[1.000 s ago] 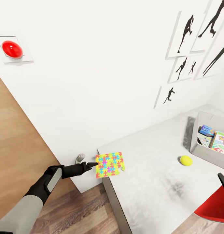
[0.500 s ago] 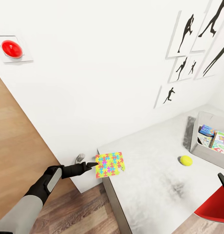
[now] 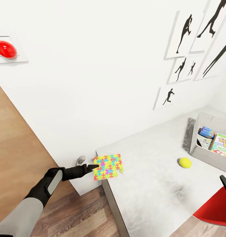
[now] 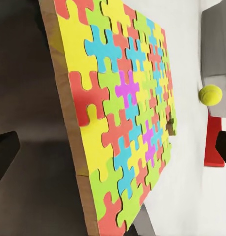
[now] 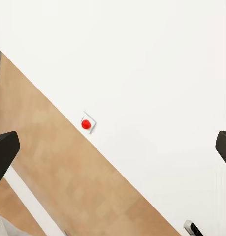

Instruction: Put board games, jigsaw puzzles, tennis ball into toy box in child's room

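At the near corner of the light grey table (image 3: 149, 171), the left gripper (image 3: 93, 167) is open at the edge of a thin multicoloured jigsaw slab (image 3: 108, 166). Farther along the tabletop a small yellow-green tennis ball (image 3: 185, 162) rests near the light grey toy box (image 3: 205, 153), which holds printed game boxes (image 3: 221, 144). The right gripper's (image 5: 113, 147) dark fingertips (image 5: 4, 150) stand wide apart before a white wall.
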You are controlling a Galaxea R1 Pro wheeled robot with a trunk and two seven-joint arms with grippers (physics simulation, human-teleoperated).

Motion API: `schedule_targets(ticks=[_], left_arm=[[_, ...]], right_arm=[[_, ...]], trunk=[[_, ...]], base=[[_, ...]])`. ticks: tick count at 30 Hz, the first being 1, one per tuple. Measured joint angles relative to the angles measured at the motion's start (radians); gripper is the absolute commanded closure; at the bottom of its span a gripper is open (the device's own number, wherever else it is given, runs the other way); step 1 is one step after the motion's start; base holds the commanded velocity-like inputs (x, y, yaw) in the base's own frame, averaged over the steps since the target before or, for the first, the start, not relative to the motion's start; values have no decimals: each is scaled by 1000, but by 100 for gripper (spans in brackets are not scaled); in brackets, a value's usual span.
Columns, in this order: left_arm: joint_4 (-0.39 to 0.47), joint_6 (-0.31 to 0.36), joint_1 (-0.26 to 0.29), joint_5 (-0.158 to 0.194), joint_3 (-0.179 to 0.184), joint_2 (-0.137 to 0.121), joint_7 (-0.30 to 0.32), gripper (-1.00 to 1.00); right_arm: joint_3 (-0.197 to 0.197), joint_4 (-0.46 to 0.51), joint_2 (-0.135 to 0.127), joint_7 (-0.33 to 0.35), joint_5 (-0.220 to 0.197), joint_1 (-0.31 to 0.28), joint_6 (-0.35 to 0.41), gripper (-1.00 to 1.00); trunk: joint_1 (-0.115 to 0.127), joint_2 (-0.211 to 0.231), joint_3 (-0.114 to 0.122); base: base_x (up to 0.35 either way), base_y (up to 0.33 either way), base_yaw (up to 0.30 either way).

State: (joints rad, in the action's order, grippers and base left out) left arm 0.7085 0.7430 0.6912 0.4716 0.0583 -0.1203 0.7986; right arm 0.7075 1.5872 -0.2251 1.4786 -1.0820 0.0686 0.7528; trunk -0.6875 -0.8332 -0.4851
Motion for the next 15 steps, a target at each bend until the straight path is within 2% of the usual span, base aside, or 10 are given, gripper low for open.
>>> schedule_targets(ticks=[15], left_arm=[[0, 0, 0, 0, 0, -1, 0, -100]], right_arm=[[0, 0, 0, 0, 0, 0, 0, -100]], trunk=[[0, 0, 0]], base=[[0, -17, 0]])
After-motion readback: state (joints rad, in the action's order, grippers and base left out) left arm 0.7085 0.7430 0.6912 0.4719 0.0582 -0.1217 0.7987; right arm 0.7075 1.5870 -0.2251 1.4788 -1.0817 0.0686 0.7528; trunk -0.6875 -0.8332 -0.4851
